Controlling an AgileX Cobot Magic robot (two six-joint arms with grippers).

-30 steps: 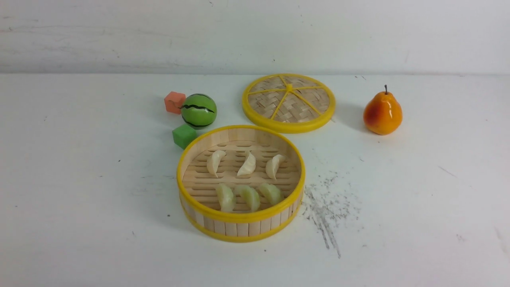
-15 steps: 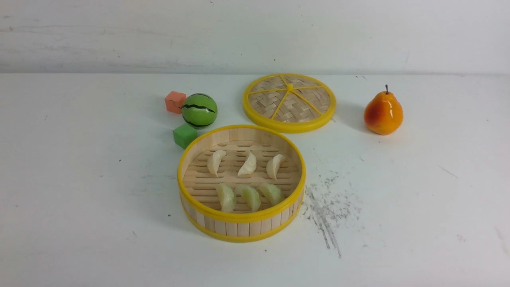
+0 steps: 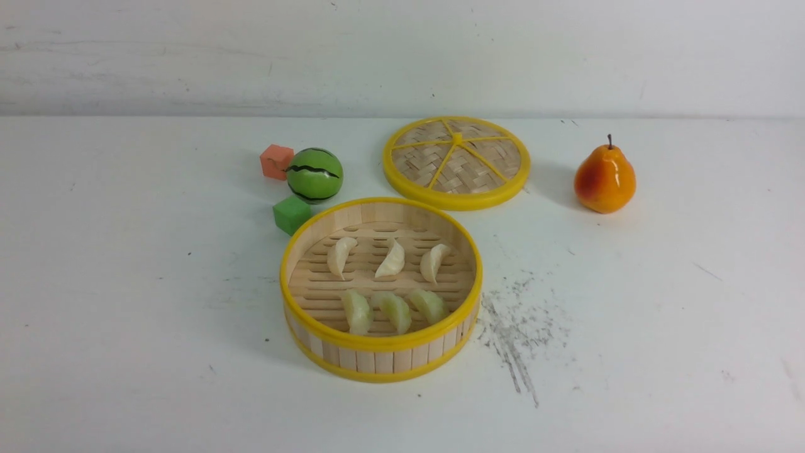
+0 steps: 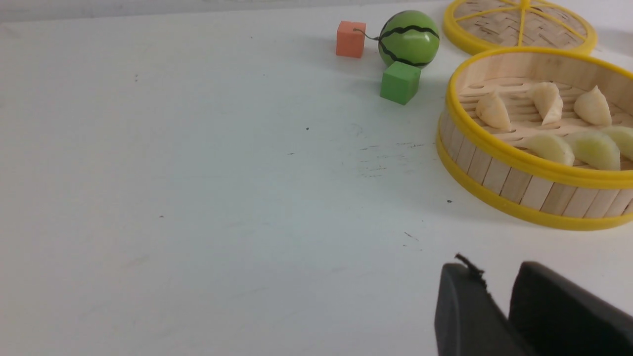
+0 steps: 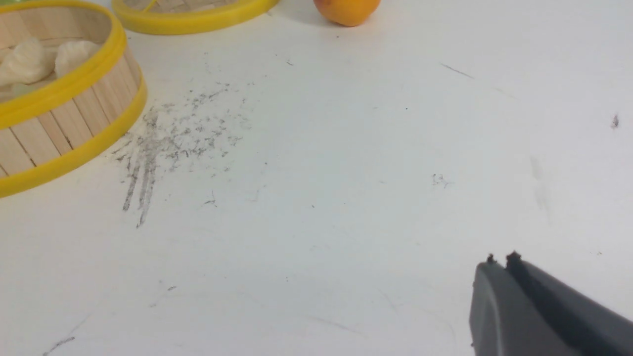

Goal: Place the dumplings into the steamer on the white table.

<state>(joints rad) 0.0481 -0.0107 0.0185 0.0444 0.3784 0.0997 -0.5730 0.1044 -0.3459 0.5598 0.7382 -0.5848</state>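
The steamer [image 3: 377,343] stands mid-table on the white table [image 3: 126,314]. All six dumplings lie on its slotted floor. Three cream-white ones [image 3: 391,259] form the far row and three pale yellow-green ones [image 3: 395,311] the near row. Neither gripper shows in the front view. In the left wrist view my left gripper [image 4: 494,269] hangs empty over bare table, short of the steamer [image 4: 499,175], its jaws a narrow gap apart. In the right wrist view my right gripper [image 5: 500,258] is shut and empty, well away from the steamer [image 5: 59,128].
The woven lid [image 3: 456,162] lies behind the steamer. A pear [image 3: 604,179] stands at the far right. A watermelon ball [image 3: 314,175], an orange cube [image 3: 275,161] and a green cube [image 3: 291,214] sit by the steamer's far left. Grey scratch marks [image 3: 516,327] lie to the steamer's right.
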